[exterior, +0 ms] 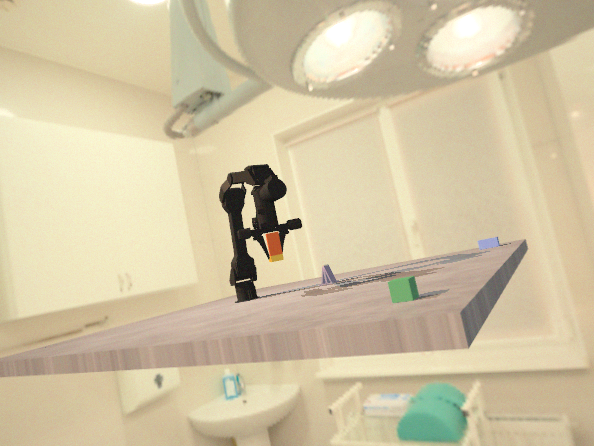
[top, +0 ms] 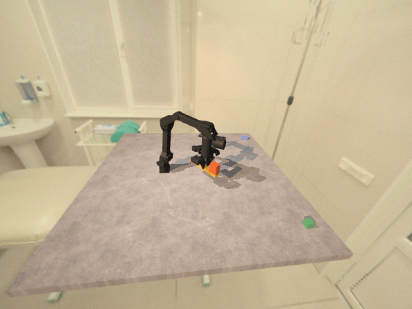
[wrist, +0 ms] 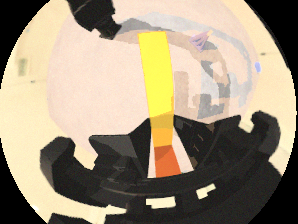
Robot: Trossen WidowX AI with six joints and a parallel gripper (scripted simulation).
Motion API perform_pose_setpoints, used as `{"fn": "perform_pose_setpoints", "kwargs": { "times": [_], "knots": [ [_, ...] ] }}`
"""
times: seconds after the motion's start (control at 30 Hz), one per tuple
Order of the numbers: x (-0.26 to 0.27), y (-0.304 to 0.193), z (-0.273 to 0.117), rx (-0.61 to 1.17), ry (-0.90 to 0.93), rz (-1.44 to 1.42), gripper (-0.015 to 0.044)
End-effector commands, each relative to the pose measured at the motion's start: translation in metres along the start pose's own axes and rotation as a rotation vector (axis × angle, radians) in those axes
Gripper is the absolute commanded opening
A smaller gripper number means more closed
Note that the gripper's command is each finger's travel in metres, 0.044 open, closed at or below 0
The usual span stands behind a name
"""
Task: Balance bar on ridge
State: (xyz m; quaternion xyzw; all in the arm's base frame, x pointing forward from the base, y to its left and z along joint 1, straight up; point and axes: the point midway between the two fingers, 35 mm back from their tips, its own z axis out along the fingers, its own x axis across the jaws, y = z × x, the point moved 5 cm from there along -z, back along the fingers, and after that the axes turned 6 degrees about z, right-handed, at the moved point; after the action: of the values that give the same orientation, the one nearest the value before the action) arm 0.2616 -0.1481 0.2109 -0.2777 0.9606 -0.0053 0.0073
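The yellow bar (top: 207, 170) (exterior: 276, 258) (wrist: 157, 75) carries an orange-red block (top: 214, 168) (exterior: 273, 244) (wrist: 166, 161) on one end. My gripper (top: 204, 165) (exterior: 275, 255) (wrist: 161, 118) is shut on the bar, with a finger on each side. The bar hangs in the air above the table (top: 139, 225) (exterior: 250, 320). The ridge, a small purple wedge (exterior: 327, 275) (wrist: 200, 41), stands on the table off to one side of the bar, not under it. I cannot make out the ridge in the top view.
A green block (top: 309, 222) (exterior: 403, 289) sits near the table's edge, well away from the arm. A blue block (top: 244, 137) (exterior: 488, 243) (wrist: 257, 66) lies near the far corner, beyond the ridge. The arm's shadow falls across the table around the ridge.
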Motion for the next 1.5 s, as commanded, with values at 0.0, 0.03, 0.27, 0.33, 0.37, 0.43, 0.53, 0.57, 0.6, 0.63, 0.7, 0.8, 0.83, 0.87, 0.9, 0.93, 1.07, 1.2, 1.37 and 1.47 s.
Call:
{"fn": "perform_pose_setpoints", "kwargs": {
  "times": [0.0,0.03,0.27,0.33,0.37,0.43,0.53,0.57,0.6,0.63,0.7,0.8,0.83,0.87,0.9,0.93,1.07,1.2,1.37,1.47],
  "knots": [
    [-0.010,0.006,-0.004,0.013,-0.005,-0.029,0.0000],
    [-0.014,0.008,-0.004,0.013,-0.005,-0.040,0.0000],
    [-0.036,0.025,-0.005,0.011,-0.007,-0.115,0.0000],
    [-0.042,0.030,-0.005,0.011,-0.008,-0.137,0.0000],
    [-0.045,0.033,-0.005,0.011,-0.008,-0.148,0.0000],
    [-0.051,0.038,-0.005,0.010,-0.008,-0.170,0.0000],
    [-0.059,0.046,-0.005,0.010,-0.009,-0.202,0.0000],
    [-0.062,0.049,-0.005,0.010,-0.010,-0.213,0.0000],
    [-0.065,0.052,-0.005,0.009,-0.010,-0.224,0.0000],
    [-0.067,0.055,-0.005,0.009,-0.010,-0.235,0.0000],
    [-0.073,0.061,-0.005,0.009,-0.011,-0.257,0.0000],
    [-0.080,0.070,-0.005,0.008,-0.011,-0.290,0.0000],
    [-0.082,0.074,-0.005,0.008,-0.012,-0.301,0.0000],
    [-0.085,0.077,-0.005,0.008,-0.012,-0.312,0.0000],
    [-0.087,0.080,-0.005,0.007,-0.012,-0.323,0.0000],
    [-0.089,0.083,-0.005,0.007,-0.012,-0.334,0.0000],
    [-0.097,0.097,-0.006,0.006,-0.013,-0.378,0.0000],
    [-0.105,0.110,-0.006,0.005,-0.014,-0.423,0.0000],
    [-0.113,0.128,-0.006,0.004,-0.016,-0.479,0.0000],
    [-0.117,0.139,-0.006,0.003,-0.016,-0.513,0.0000]
  ]
}}
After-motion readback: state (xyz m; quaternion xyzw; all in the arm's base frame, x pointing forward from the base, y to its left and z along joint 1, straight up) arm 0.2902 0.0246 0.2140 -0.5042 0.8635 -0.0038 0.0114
